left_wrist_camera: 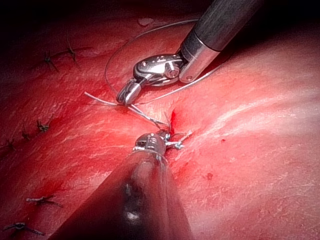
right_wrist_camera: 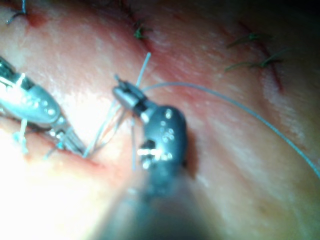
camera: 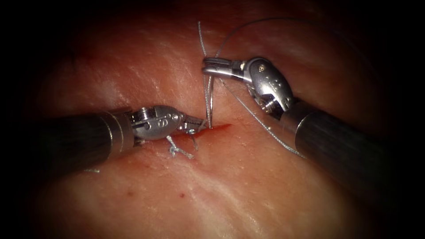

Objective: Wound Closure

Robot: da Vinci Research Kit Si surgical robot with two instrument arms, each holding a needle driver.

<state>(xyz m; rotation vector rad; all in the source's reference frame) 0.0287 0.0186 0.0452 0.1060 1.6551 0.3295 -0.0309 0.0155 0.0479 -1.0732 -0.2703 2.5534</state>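
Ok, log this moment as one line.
left tool: shut on thread at cut | right tool: shut on thread above cut | needle: not made out

Both arms are dark, faintly ribbed shafts ending in polished silver collars and screw-studded steel wrists, the left tool (camera: 195, 122) stamped with digits, the right tool (camera: 210, 66) with small marks.
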